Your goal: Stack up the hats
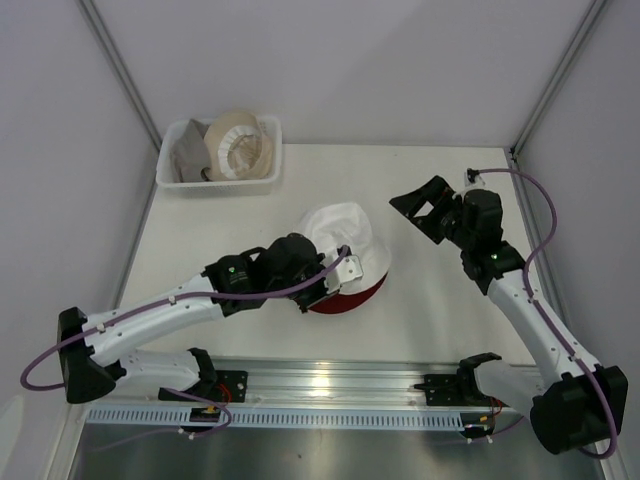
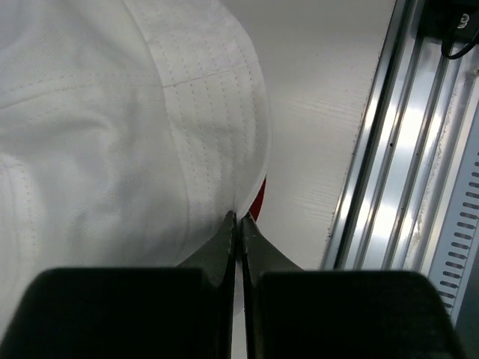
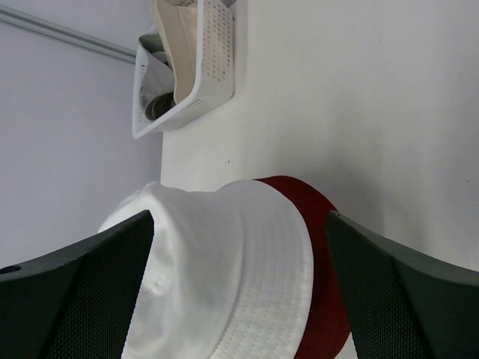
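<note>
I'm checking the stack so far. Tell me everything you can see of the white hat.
The white hat is soft fabric, bucket-shaped, with stitched rows round its brim. It is held above the dark red hat, whose brim peeks out beneath, in the middle of the table. The left gripper is shut on its brim edge; the open right gripper hangs apart from it.

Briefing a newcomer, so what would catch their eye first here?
A white hat is held above a dark red hat at mid-table, its brim pinched by the left gripper. The right gripper hangs open beside them; a beige hat and grey hat lie in the far-left basket.
</note>
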Controlling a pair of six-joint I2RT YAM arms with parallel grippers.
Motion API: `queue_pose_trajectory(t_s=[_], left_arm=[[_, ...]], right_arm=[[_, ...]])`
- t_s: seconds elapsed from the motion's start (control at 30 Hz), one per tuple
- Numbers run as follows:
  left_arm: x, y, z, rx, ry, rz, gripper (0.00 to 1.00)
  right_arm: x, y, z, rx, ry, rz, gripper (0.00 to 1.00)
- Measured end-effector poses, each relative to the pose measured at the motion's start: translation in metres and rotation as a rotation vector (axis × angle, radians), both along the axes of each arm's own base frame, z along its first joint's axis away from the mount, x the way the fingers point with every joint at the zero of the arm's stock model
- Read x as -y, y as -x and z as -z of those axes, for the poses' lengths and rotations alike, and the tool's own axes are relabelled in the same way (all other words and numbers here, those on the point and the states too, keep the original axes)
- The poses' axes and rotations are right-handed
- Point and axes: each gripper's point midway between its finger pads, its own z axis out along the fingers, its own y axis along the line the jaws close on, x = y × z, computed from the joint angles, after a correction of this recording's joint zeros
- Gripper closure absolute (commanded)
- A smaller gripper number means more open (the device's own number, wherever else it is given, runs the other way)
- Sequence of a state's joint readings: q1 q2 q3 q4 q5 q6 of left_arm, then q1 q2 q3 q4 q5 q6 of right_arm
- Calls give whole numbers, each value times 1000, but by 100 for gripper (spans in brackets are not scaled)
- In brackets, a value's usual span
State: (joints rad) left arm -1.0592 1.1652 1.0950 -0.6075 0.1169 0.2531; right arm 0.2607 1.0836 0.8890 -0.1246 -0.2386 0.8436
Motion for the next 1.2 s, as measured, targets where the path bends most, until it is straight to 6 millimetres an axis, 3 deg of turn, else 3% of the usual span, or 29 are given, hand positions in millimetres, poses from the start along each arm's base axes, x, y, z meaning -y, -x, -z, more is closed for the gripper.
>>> queue_pose_trajectory(t_s=[0.17,0.47,0.9,1.2], left_arm=[[12,13,16,-40,-25,31,99],[34,24,55,-149,-79,47,99],[57,20,42,-197,57,-50,99],[77,8,22,-256,208,-191,99]], right_arm=[[3,14,5,5,3,17,1],[17,32,31,-52,55,69,1],[38,63,18,54,91,104,1],[26,86,57,3,38,22,1]])
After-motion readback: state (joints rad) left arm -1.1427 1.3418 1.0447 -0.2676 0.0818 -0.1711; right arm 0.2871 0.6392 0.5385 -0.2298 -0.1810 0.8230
